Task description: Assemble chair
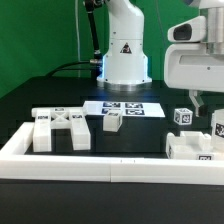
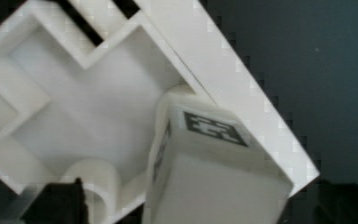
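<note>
On the black surface (image 1: 40, 100) your chair (image 1: 66, 126) lies unassembled, as separate chunky white pieces with black-and-white tags.

- Exterior view's left: cluster of cross-ribbed pieces (image 1: 60, 128), side by side, tags facing up. You cannot count them for sure from this angle.
- Centre: small block (image 1: 112, 121) just in front of the marker board (image 1: 125, 106), which lies flat before the robot base (image 1: 125, 50).
- Exterior view's right: tagged cube (image 1: 182, 117), upright, well apart from the small block. An edge piece (image 1: 218, 122) is cut off by the frame.
- Front right: low piece (image 1: 190, 148), just behind the border rail (image 1: 100, 165), a tag on its near face.

Your claw (image 1: 200, 103) hangs at the exterior view's right, pointing down, above the low piece and between the tagged cube and the edge piece. Its tips appear apart from the low piece beneath them.

Claw state: open. The exterior view shows too little of the fingers to judge the gap.

Wrist view: a white tray with a raised rim fills the left half of the frame, tilted. A long white bar (image 2: 208, 160) with one tag lies against it. A dark finger (image 2: 51, 200) shows blurred at the frame's edge, beside the bar. You cannot tell whether it touches.
</note>
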Tool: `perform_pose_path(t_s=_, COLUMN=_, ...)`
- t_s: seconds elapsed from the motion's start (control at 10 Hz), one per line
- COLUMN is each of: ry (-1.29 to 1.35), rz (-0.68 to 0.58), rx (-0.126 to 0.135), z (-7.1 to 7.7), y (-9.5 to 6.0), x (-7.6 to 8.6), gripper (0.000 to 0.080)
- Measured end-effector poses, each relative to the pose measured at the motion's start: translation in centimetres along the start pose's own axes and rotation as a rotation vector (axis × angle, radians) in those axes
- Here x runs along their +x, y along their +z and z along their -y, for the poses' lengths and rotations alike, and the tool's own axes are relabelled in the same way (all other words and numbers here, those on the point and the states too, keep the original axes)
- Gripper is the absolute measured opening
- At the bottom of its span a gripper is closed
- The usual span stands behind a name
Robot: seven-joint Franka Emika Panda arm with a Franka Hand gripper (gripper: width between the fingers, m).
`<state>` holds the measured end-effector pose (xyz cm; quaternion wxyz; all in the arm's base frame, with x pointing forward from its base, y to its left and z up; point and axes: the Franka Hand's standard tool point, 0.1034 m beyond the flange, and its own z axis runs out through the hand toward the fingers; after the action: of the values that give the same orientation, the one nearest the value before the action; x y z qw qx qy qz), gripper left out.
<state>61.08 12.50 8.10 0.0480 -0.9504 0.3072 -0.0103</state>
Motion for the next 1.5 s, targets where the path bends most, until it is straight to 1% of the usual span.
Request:
perform_pose_path(t_s=0.4, ry=-0.43, rz=-0.001, rx=0.0, z=0.06, y=-0.08, x=0.1, gripper=0.0649)
perform_pose_path(t_s=0.6, ry=-0.637, rz=-0.004, rx=-0.01, z=0.03, y=-0.05, x=0.09, gripper=0.0649)
perform_pose_path(t_s=0.8, ry=-0.763, rz=-0.007, rx=-0.022, z=0.1, y=-0.02, x=-0.02, gripper=0.0649)
perform_pose_path(t_s=1.0, ry=-0.919, rz=-0.013, rx=-0.045, z=0.15, y=-0.02, x=-0.06, gripper=0.0649)
perform_pose_path(t_s=1.2, ry=-0.941, rz=-0.012, rx=-0.044, z=0.17, y=0.0, x=-0.09, gripper=0.0649)
perform_pose_path(t_s=1.3, ry=-0.941, rz=-0.012, rx=-0.045, z=0.15, y=0.0, x=-0.08, gripper=0.0558)
perform_pose_path(t_s=1.4, ry=-0.934, rz=-0.012, rx=-0.044, z=0.15, y=0.01, x=-0.08, gripper=0.0558)
perform_pose_path(t_s=1.5, ry=-0.918, rz=-0.012, rx=-0.044, z=0.15, y=0.02, x=-0.08, gripper=0.0363)
